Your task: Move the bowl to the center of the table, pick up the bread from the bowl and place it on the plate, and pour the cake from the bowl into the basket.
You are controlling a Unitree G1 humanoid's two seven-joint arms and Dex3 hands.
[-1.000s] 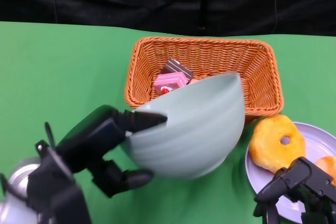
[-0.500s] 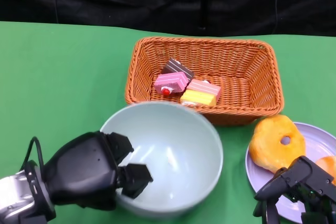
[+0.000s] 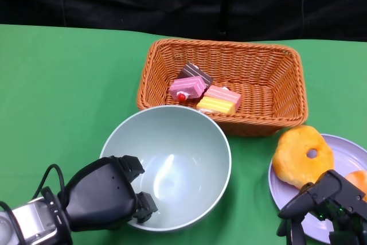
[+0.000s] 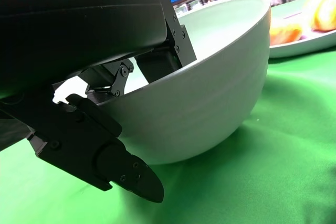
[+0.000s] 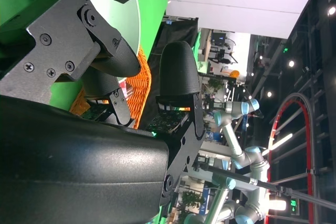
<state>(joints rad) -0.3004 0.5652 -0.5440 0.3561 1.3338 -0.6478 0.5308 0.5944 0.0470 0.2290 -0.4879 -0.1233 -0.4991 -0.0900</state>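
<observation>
The pale green bowl (image 3: pixel 166 164) stands upright and empty on the green table, in front of the wicker basket (image 3: pixel 287 84). My left hand (image 3: pixel 106 193) is letting go of its near left rim, fingers inside and outside the wall (image 4: pixel 152 61). Four cake pieces (image 3: pixel 200 93) lie in the basket. The yellow bread (image 3: pixel 303 154) lies on the purple plate (image 3: pixel 350 153) at the right. My right hand (image 3: pixel 327 205) hovers at the plate's near edge, fingers apart and holding nothing.
A black curtain backs the table's far edge. Green cloth (image 3: pixel 63 84) stretches to the left of the basket and bowl. A second orange piece (image 3: pixel 358 181) lies on the plate near my right hand.
The bowl went from tipped over the basket to upright and down onto the table in front of it. The cakes now lie uncovered in the basket. My right hand stayed put.
</observation>
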